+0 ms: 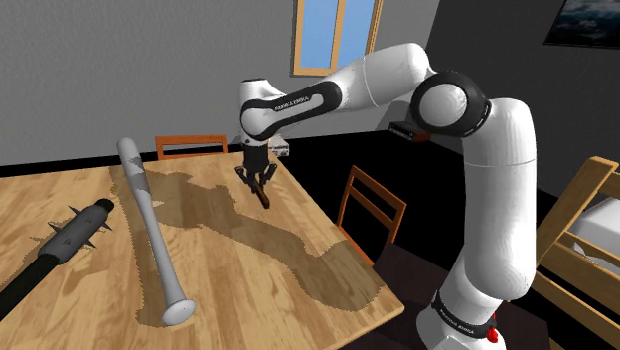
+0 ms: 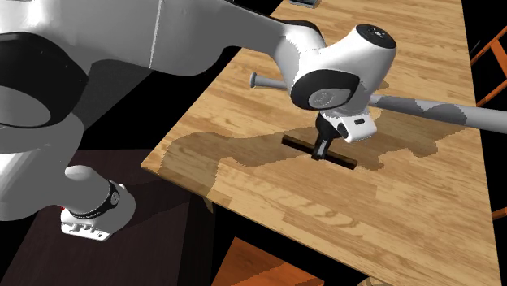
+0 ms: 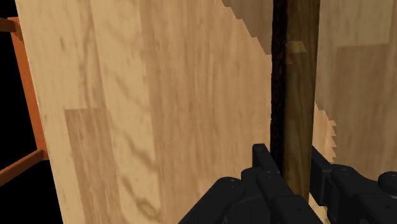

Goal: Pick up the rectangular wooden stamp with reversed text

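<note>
Wooden table [image 1: 298,273], tool [image 1: 256,181] at stamp [image 1: 265,198], bat [image 1: 149,227]

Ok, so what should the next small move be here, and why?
Probably a short, straight lift. In the wrist view the gripper looks shut on the stamp, pressing against both of its long sides, while the second exterior view shows the stamp lying flat on the table. Raising it slowly would test the hold.

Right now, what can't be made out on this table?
Text on the stamp: no lettering readable; in the second exterior view it is too small and the gripper covers its middle.
Far end of the stamp: wrist view, cut off by the top edge.
Handle of the spiked club: shoulder view, cut off by the left edge.
Far end of the bat: second exterior view, cut off by the right edge.
</note>
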Robot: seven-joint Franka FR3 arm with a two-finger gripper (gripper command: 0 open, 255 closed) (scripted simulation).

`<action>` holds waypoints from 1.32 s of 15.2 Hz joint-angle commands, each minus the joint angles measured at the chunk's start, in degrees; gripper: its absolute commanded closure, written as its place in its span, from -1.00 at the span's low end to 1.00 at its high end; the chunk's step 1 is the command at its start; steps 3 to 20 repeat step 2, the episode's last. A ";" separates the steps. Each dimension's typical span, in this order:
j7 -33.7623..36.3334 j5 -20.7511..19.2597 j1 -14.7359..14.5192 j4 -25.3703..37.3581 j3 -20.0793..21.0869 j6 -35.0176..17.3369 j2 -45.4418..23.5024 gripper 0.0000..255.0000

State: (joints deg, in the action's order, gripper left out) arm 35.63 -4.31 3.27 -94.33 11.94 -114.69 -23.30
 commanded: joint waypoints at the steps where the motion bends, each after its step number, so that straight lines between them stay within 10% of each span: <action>1: -0.03 0.06 -0.02 0.76 0.03 0.92 0.14 1.00; 20: -0.03 0.06 -0.02 0.77 0.03 0.92 0.13 1.00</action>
